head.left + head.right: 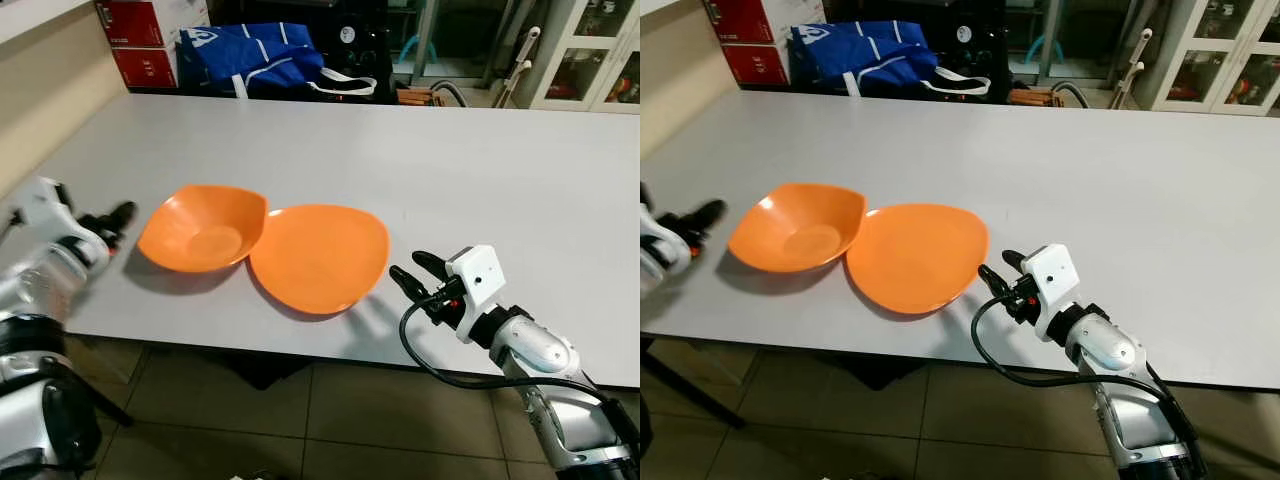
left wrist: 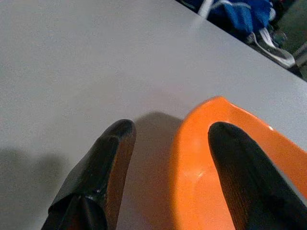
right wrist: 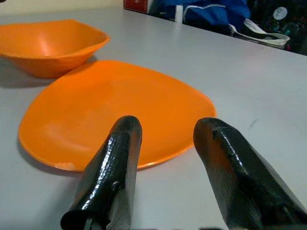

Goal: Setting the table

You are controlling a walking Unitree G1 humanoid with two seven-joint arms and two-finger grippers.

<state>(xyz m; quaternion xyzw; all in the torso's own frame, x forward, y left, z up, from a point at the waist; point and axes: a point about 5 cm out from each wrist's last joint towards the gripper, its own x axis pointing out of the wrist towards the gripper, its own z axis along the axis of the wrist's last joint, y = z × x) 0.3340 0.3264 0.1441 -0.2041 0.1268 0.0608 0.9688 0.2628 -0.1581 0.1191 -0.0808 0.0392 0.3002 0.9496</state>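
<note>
Starting at the left edge of the grey table [image 1: 420,160], the left gripper [image 1: 112,222] is seen low over the tabletop, its two black fingers [image 2: 103,163] held apart and nothing gripped between them. Just beside its tips an orange bowl [image 1: 203,228] is set upright on the table, and in the left wrist view the near rim of the bowl is framed between the spread fingers. Against the bowl's right side an orange plate [image 1: 320,256] is laid flat near the table's front edge, the two rims touching or overlapping slightly. To the right of the plate, the right gripper [image 1: 413,272] is held just off the plate's edge, pointed at it, its fingers likewise parted and empty. Beyond the far edge of the table a blue bag [image 1: 255,58] and red boxes [image 1: 145,40] can be made out.
</note>
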